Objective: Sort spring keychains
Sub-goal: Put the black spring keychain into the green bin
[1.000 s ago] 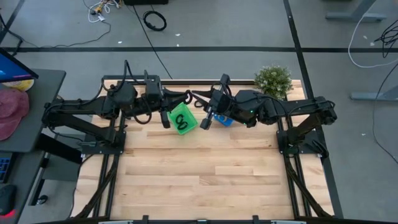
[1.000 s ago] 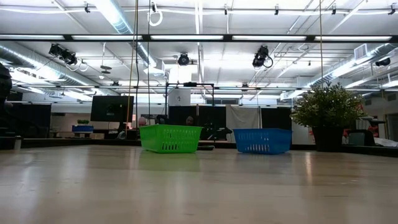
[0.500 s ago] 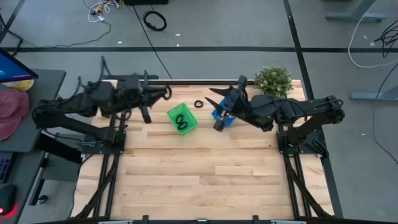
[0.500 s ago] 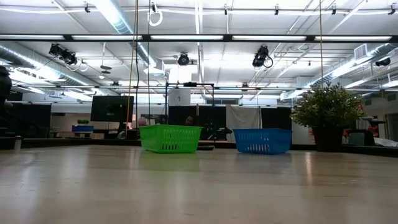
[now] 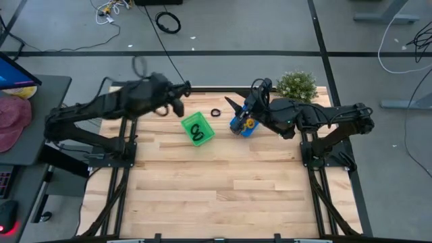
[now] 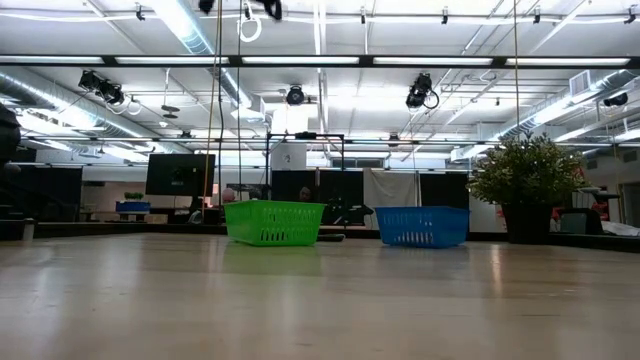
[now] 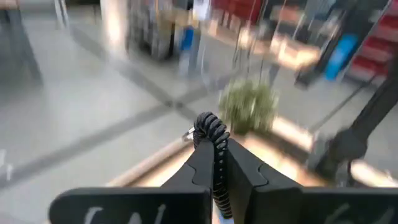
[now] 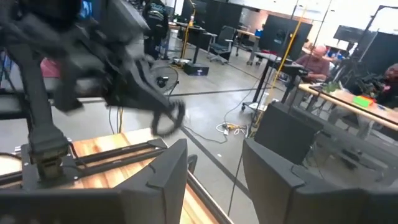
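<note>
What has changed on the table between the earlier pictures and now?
The left gripper, shut on a black spring keychain, has swung from over the green basket toward the table's far left edge. The right gripper has opened and drawn back over the blue basket. Both baskets and the plant stayed put.

The right gripper's parted fingers [image 8: 168, 180] are to the right of the left arm [image 8: 93, 56] (blurred) above the table [image 8: 93, 152].

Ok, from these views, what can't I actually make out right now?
- Blue basket contents: high view, right hand overhangs it; low view, wall hides them.
- Green basket: dark coils inside, count unclear, too small.
- Left hand: high view, motion-blurred; the left wrist view shows it shut on a black spring keychain.
</note>
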{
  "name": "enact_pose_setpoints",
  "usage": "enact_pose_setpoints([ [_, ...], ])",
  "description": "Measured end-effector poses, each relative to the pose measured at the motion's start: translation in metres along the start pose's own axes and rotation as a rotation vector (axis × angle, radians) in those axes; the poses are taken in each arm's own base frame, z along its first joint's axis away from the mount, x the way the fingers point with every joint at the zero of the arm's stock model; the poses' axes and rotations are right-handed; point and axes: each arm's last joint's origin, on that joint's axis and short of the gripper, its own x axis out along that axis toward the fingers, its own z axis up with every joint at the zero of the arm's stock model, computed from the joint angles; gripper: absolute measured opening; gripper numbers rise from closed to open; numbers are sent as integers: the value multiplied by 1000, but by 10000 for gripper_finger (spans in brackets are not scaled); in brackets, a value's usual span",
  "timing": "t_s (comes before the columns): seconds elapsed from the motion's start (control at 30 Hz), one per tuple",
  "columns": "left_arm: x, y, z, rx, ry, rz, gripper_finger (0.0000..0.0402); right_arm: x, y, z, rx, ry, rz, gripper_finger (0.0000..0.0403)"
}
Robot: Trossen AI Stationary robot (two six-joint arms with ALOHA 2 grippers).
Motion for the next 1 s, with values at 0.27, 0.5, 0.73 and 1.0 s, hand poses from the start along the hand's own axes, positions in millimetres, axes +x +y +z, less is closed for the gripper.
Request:
enact_pose_setpoints([
  [0.27,51,18,-33,-93,517,31,19,0,0,-2,32,14,2,162],
  [0.5,86,14,-63,-87,704,23,19,0,1,-6,58,46,7,162],
  [0.73,122,13,-98,36,876,12,19,-1,1,-7,72,54,17,162],
  [1.0,162,12,-147,200,1022,33,19,-1,1,-7,75,54,17,162],
])
